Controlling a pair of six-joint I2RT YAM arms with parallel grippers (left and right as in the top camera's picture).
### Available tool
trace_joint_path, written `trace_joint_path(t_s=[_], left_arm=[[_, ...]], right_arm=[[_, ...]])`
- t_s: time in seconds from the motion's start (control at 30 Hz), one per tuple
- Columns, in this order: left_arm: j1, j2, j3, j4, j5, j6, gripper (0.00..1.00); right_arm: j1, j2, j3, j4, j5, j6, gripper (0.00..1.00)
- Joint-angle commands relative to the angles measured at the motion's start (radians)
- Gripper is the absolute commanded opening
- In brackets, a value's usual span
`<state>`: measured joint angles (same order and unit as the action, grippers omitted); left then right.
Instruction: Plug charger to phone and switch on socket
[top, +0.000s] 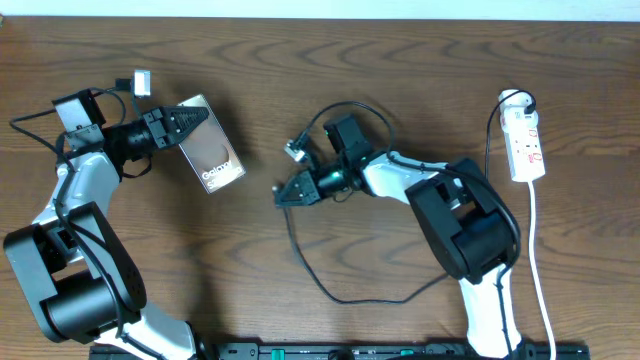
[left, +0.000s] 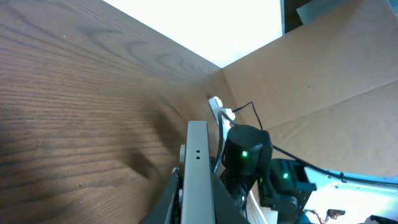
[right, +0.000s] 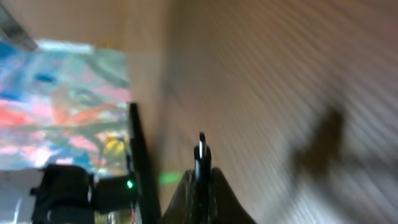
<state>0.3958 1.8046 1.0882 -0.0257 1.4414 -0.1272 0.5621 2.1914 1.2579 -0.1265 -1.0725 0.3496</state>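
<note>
1. We note the left gripper (top: 192, 120) with its fingers narrow, clamped on one corner of the phone (top: 212, 158). The rest of the phone reaches out past the fingertips, "Galaxy" face up.
2. The left wrist view shows the phone (left: 198, 168) edge-on between those fingers.
3. We note the right gripper (top: 282, 194) pinched tight on the charger (top: 350, 300). Its plug tip (right: 201, 151) pokes out just past the fingertips, and the cable trails behind them in a loop over the table (top: 400, 60).
4. The phone sits ahead of the right fingertips, apart from them.
5. The socket (top: 526, 145) lies well behind the right fingers, untouched.
</note>
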Motion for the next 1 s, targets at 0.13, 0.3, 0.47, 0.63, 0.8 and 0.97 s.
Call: trace_joint_path(t_s=[0.13,0.3,0.47,0.63,0.8,0.97], left_arm=[[0.000,-0.006,0.011,0.001,0.040,-0.010,0.08],[0.000,-0.006,0.011,-0.011,0.039,-0.009,0.07],[0.000,-0.006,0.011,-0.018,0.039,-0.009,0.07],[0.000,-0.006,0.011,-0.018,0.039,-0.009,0.07],[0.000,-0.006,0.011,-0.018,0.039,-0.009,0.07],[0.000,-0.006,0.011,-0.018,0.039,-0.009,0.08]], right_arm=[[-0.013,-0.183,0.068,-0.358,0.387,-0.191,0.01],[-0.009,-0.237,0.071,-0.517,0.593,-0.151,0.01],[-0.010,-0.235,0.071,-0.665,0.740,-0.089,0.01],[-0.010,-0.235,0.071,-0.763,0.761,-0.063,0.01],[-0.010,-0.235,0.071,-0.862,0.802,-0.040,0.01],[-0.004,-0.233,0.071,-0.919,0.864,-0.005,0.01]])
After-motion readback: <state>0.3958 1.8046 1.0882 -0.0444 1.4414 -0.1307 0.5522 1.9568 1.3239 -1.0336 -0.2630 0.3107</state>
